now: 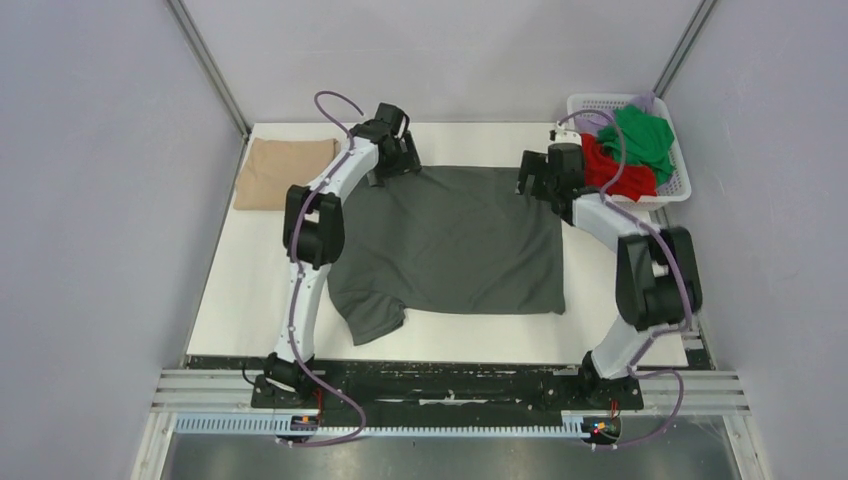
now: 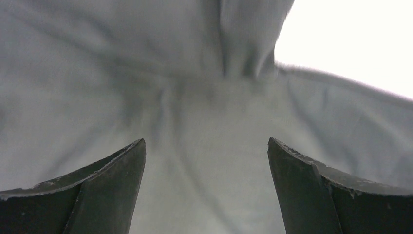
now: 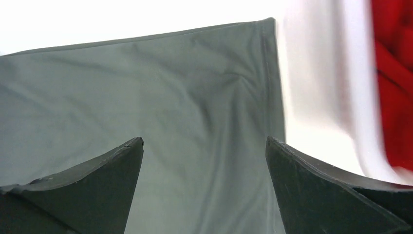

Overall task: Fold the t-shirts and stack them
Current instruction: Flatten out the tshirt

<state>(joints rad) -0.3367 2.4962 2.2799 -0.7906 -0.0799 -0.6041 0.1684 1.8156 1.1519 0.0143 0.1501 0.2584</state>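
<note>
Plain pale lilac-grey walls [image 1: 90,200] close in the white desk [image 1: 240,290] on the left, back and right. Slim metal posts [image 1: 208,65] rise at the two far corners. A ribbed aluminium rail [image 1: 200,388] lines the near edge. The light is soft and even.

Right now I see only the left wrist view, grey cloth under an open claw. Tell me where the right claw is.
Observer: The right claw, open, is at the grey shirt's far right corner.
Operator: Name what lies beyond it.
Observer: A white basket holding a red shirt and a green shirt.
Operator: Now report the table's far left.
Observer: A folded tan cloth lies there, apart from the grey shirt.
</note>
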